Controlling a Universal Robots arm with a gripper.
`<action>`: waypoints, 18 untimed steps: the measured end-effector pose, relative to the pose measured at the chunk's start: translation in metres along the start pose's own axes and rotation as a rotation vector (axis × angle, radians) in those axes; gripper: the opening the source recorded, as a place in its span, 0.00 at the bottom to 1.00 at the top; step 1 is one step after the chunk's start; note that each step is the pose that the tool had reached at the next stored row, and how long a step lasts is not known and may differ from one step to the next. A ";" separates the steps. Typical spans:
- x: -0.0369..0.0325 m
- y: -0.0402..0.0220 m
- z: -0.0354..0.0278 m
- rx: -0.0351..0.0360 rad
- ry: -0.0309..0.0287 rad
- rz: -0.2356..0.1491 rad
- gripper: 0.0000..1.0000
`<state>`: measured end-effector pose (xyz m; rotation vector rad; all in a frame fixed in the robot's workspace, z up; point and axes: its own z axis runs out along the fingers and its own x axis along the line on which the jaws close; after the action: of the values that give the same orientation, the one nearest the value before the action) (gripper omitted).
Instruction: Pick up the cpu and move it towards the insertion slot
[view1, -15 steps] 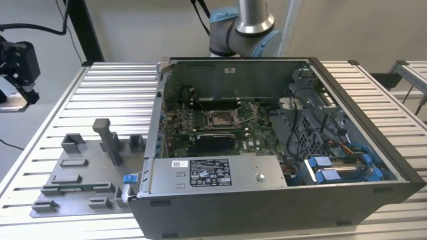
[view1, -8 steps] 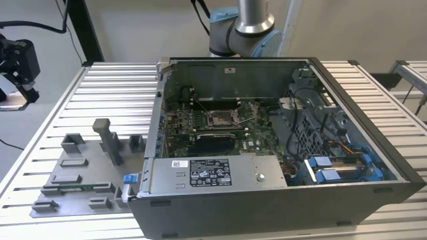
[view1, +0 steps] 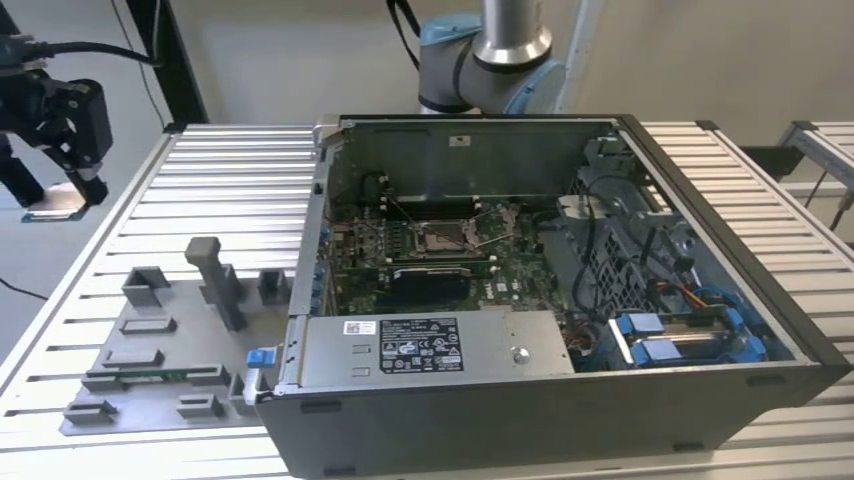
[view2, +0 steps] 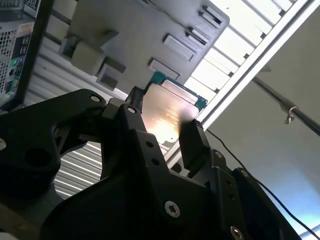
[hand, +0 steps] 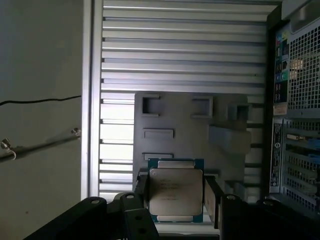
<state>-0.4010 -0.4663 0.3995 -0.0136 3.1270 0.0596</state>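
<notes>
At the exterior view's far left the black hand (view1: 56, 195) hangs in the air, closed on the cpu (view1: 54, 207), which sits flat between its fingertips. There the cpu shows against the floor, left of the desk (view1: 227, 180) edge and well apart from the slot (view1: 441, 237).

In the first wrist view the cpu (hand: 176, 192) shows its pale metal top with a thin green-blue rim, and a black finger (hand: 213, 200) presses on each of two opposite sides. In the second wrist view the cpu (view2: 170, 112) is again clamped between the fingers (view2: 192, 142), its top catching the light.

Further right in the exterior view, a grey plate (view1: 160, 345) lies on the ribbed desk. It carries several low grey blocks and one taller post (view1: 214, 275). Just beside the plate stands the open case (view1: 534, 400).

The slot lies inside the case on the green board, with a silver frame around a brownish centre. A black panel (view1: 427, 288) sits near it on the side toward the camera. Behind the case rises the arm (view1: 494, 50). At the exterior view's right end of the case are cables and blue brackets (view1: 681, 335).
</notes>
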 end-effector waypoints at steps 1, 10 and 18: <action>-0.0043 0.0000 0.0001 -0.0001 -0.0001 0.000 0.00; -0.0540 -0.0005 0.0008 -0.0001 0.0001 0.000 0.00; -0.0899 -0.0008 0.0013 0.0000 0.0002 0.000 0.00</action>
<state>-0.3111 -0.4663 0.3995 -0.0135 3.1272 0.0597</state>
